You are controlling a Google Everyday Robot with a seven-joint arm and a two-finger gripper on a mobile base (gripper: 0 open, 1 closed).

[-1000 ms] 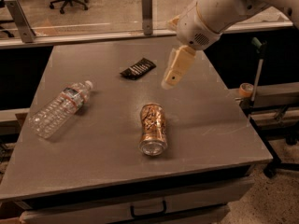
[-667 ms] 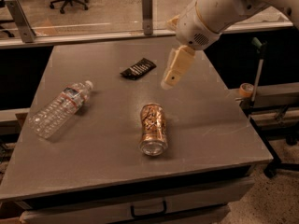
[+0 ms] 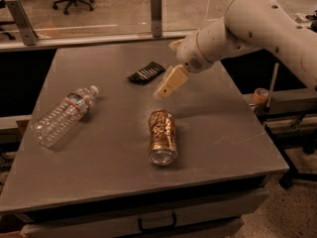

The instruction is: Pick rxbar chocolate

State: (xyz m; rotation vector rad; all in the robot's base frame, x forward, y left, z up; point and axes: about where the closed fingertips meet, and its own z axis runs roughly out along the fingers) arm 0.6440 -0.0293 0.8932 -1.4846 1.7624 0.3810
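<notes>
The gripper [image 3: 162, 90] hangs just above the table [image 3: 233, 133], tapering down toward 7 o'clock. From this side it reads as one cream wedge, so I cannot tell whether it is spread or closed; nothing is seen held in it. The rxbar chocolate [image 3: 146, 73] lies flat at about 10 o'clock from the gripper's tip, near it but apart, a black wrapper with white lettering, slanted on the grey top toward the far edge. At 6 o'clock from the tip lies the gold-brown can [image 3: 162, 137] on its side, its end toward the near edge. Well apart at 8 o'clock lies the clear water bottle [image 3: 63, 115], cap toward 1 o'clock. The white arm [image 3: 247, 24] runs off from the gripper toward 2 o'clock.
</notes>
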